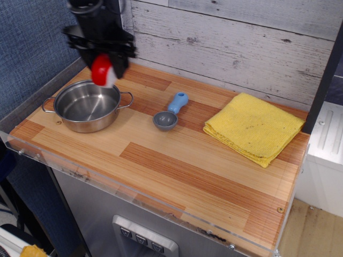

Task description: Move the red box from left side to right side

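The red box [102,70], a small glossy red toy with a white base, hangs in the air above the far right rim of the steel pot [87,106]. My black gripper [103,63] is shut on it, with the fingers at its sides. The box is well clear of the pot, which stands empty at the left end of the wooden table [177,160]. My arm rises from the gripper to the top left of the view.
A blue-grey measuring spoon [170,111] lies at the table's middle back. A folded yellow cloth [254,127] lies at the right back. A plank wall stands behind the table. A clear plastic lip runs along the front edge.
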### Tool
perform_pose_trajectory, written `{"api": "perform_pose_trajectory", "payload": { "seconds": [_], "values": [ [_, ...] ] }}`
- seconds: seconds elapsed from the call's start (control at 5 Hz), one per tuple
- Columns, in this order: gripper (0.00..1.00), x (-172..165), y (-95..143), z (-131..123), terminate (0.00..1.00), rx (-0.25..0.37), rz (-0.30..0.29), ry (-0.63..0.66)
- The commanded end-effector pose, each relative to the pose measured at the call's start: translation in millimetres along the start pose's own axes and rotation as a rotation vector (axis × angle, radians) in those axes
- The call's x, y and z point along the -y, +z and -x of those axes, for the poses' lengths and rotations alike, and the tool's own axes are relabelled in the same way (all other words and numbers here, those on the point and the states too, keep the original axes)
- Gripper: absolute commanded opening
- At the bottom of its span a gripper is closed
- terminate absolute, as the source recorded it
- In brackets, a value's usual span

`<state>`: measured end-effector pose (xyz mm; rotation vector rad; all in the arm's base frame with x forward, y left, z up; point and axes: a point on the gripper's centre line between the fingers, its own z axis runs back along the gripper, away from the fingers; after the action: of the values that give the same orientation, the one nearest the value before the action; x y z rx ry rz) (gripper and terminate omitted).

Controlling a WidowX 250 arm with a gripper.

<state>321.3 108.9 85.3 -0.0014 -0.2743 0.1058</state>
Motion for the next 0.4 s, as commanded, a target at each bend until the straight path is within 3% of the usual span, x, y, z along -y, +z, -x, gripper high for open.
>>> {"api": "perform_pose_trajectory", "payload": {
  "seconds": [0.0,0.2],
  "values": [
    [0.0,70.3,18.6,3.6,0.0,0.081,0.06,-0.232],
    [0.0,101.4,17.1,21.4,0.0,0.059,0.096,-0.308]
  ]
}}
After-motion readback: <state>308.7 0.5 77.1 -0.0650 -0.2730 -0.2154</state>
